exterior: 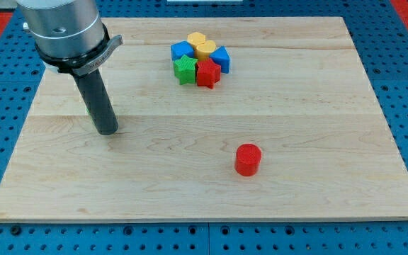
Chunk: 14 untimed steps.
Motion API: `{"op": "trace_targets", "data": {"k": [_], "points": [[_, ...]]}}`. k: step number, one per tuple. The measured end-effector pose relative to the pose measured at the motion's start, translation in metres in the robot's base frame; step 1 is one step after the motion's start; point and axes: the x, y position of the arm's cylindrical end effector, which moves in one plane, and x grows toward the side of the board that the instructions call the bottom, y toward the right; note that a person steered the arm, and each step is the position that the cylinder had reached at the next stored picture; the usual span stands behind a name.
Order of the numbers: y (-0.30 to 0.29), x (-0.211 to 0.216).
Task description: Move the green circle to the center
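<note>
Tip stands well left of red cylinder, touching nothing

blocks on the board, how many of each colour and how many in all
red: 2, the red cylinder alone toward the view's bottom and the red star in the cluster
blue: 2, one blue block and another blue block
yellow: 2, the yellow hexagon and the yellow heart
green: 2, the green star and the green cylinder behind my tip
total: 8
my tip is at the view's left, right by the green cylinder
</note>
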Motion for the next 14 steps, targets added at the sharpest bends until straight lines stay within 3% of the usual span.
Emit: {"op": "trace_targets", "data": {"k": [1, 3, 5, 7, 9, 11, 14], "points": [[-0.004, 0.001], [-0.114, 0.005], [-0.078, -0.022], [-0.005, -0.023], [0.003, -0.065], [0.073, -0.044], [0.052, -0.015]]}}
